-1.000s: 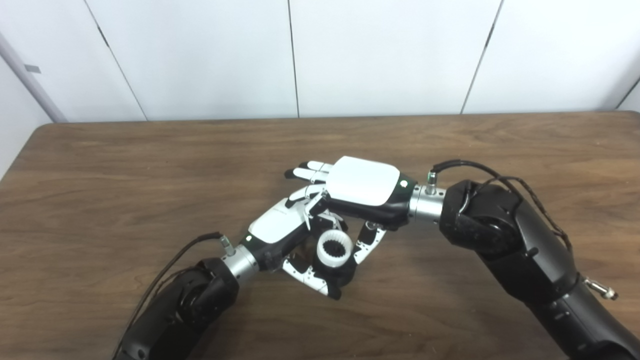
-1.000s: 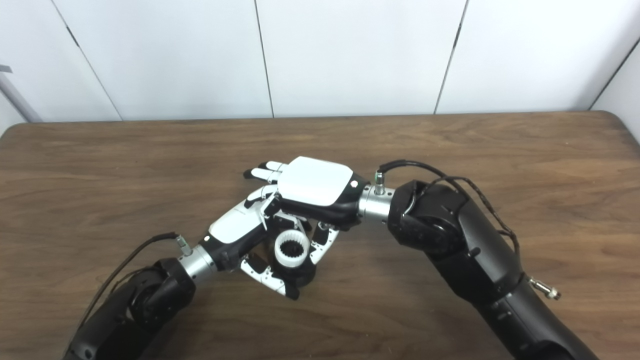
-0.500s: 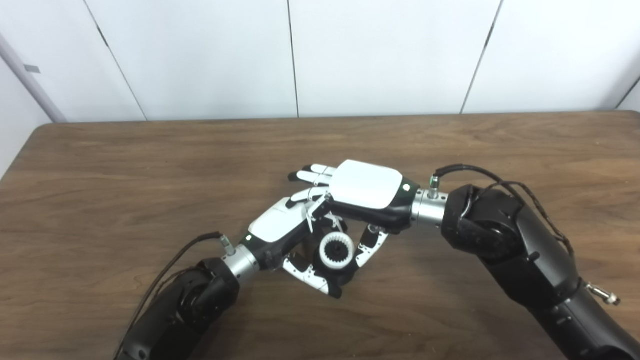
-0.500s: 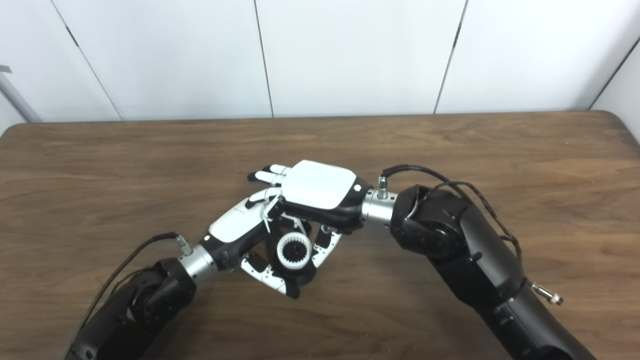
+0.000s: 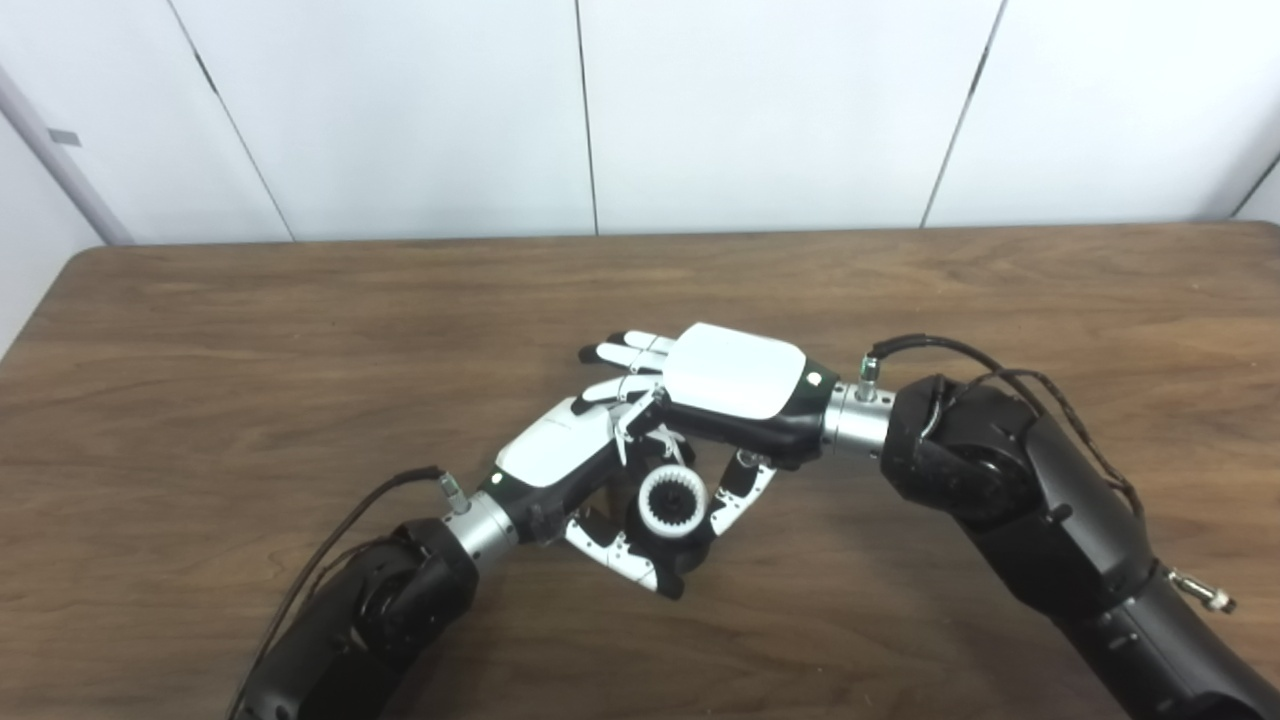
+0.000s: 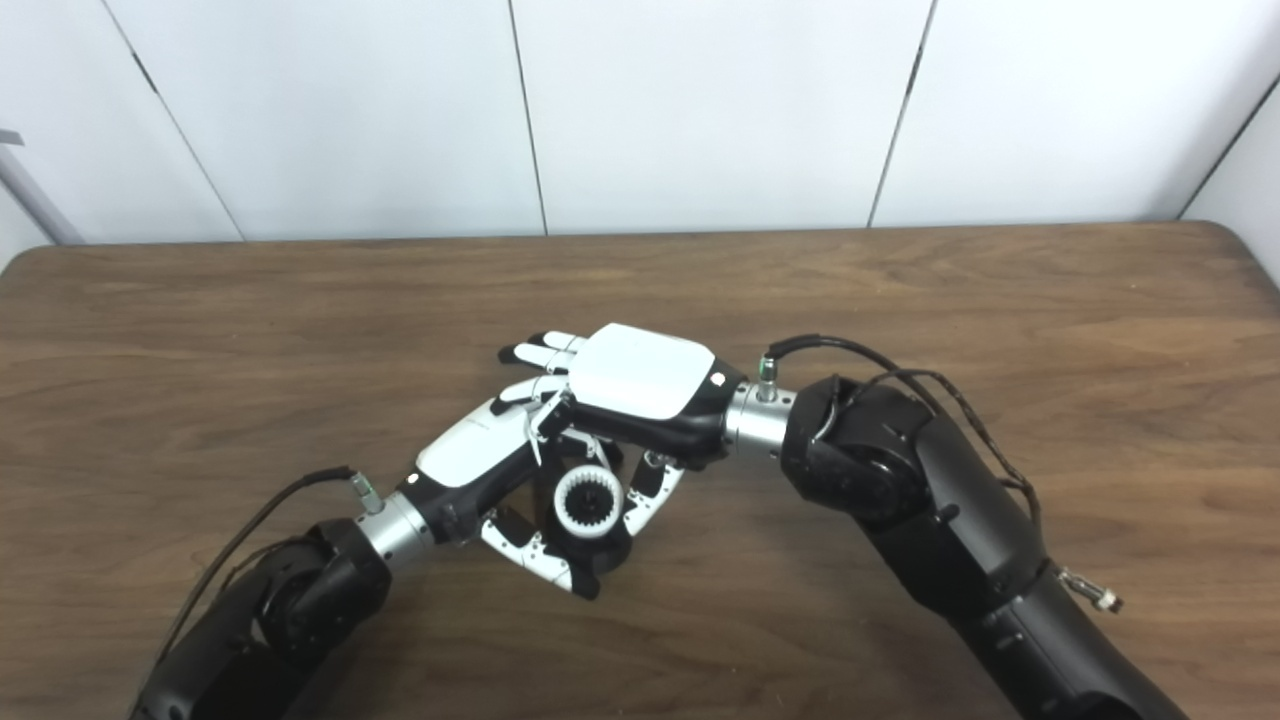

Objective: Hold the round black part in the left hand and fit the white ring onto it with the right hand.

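Left hand point(image 5: 560, 460) grips round black part point(image 5: 672, 503); white ring point(image 5: 673, 520) seated around it, at 7 o'clock under right hand point(image 5: 735, 385), whose fingers reach past the ring.

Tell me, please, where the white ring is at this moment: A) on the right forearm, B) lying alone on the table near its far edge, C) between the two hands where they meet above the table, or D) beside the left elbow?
C: the white ring, with a dark toothed centre, sits between the left hand and the right hand, whose fingers flank it.
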`<state>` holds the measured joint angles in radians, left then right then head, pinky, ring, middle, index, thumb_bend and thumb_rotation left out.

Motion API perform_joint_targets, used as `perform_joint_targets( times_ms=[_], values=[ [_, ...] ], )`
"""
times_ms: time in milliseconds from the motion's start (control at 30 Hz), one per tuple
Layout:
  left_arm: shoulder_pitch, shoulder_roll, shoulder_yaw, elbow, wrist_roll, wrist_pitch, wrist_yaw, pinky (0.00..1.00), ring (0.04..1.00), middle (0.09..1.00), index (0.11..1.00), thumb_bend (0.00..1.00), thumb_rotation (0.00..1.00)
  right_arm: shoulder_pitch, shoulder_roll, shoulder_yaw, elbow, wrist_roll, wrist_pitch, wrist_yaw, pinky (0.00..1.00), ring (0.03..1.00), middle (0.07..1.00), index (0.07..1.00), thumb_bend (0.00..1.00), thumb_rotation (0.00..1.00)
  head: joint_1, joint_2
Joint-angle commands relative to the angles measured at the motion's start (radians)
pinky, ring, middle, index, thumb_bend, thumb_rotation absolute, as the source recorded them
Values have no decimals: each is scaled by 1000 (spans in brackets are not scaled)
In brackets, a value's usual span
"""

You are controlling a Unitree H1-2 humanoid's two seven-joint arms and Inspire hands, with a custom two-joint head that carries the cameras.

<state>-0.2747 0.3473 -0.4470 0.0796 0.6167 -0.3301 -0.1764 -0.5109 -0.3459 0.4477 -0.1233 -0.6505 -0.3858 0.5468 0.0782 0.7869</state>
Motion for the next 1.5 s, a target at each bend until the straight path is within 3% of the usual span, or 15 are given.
perform_joint_targets(
  times_ms=[0,1467],
  values=[
    [3,5,-9,-15,4,-11,-31,1000,921,698,480,524,59,-24,-6,-5,-5,15,11,6,1000,1000,890,481,525,138,1,0],
    [8,-30,-8,-65,41,31,-41,1000,936,725,480,524,61,-12,-6,15,23,41,29,27,1000,1000,873,481,525,139,8,31]
  ],
)
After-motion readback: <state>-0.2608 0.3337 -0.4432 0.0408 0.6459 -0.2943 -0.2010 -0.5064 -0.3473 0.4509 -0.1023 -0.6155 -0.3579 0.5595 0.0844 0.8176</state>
